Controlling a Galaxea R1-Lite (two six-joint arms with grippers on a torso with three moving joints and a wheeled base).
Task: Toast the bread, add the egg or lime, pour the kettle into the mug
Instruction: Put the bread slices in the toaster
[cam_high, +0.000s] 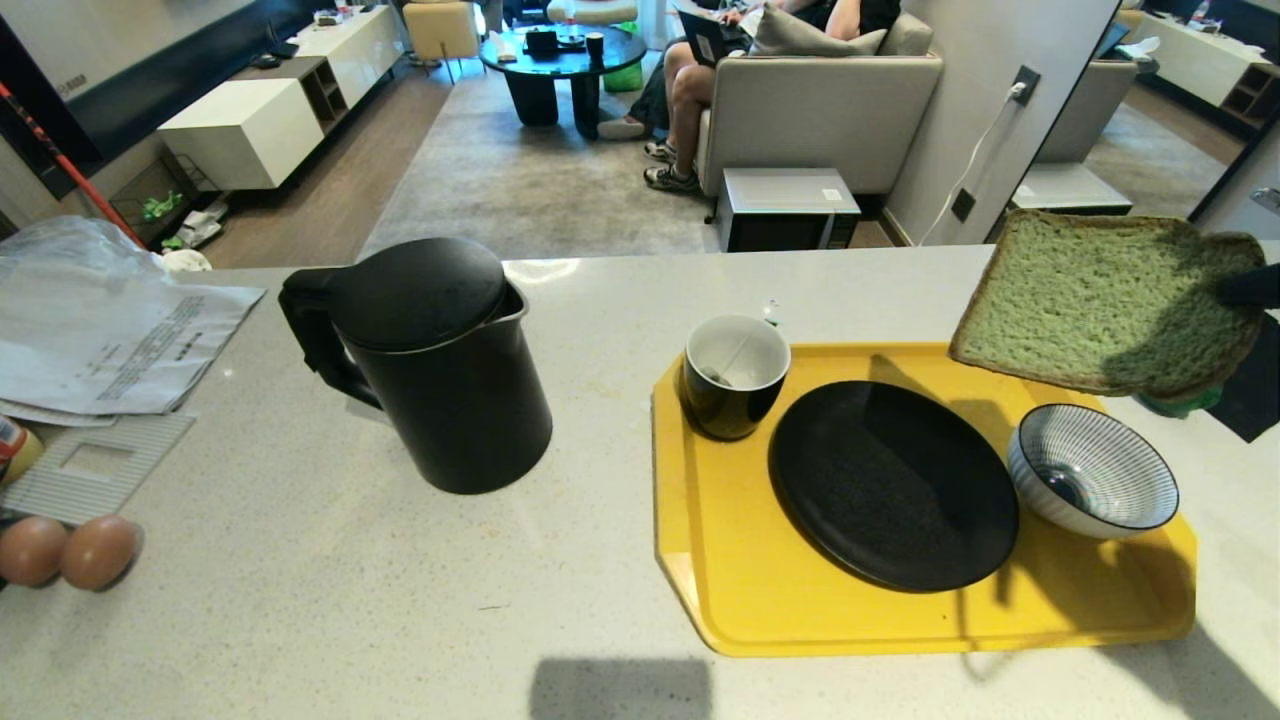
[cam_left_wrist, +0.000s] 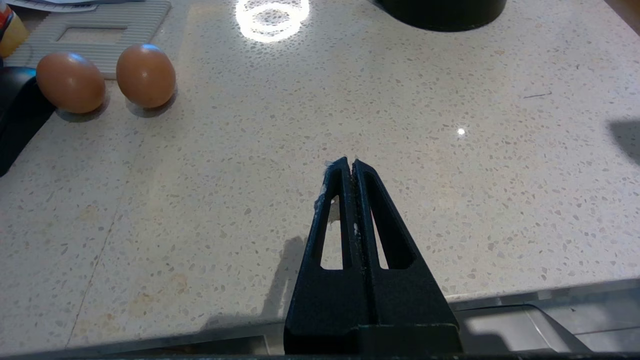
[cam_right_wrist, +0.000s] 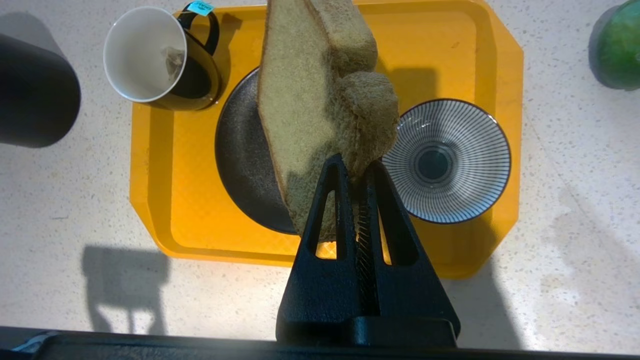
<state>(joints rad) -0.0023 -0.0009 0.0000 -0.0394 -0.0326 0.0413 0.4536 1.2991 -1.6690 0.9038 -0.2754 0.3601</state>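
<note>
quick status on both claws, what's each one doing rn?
Left claw: closed, empty, above bare counter.
Right claw: closed on the bread, held in the air over the yellow tray.

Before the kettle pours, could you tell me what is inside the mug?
The mug holds a tea bag against its white wall; no liquid shows.

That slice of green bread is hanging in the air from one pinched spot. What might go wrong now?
1. The right gripper pinches the bread only at one edge, where the slice is squashed and folded; it may tear or slip out.
2. If it fell now, it might land on the striped bowl or the yellow tray rather than flat on the black plate.
3. The mug stands close beside the plate, so a low swing might knock it.
</note>
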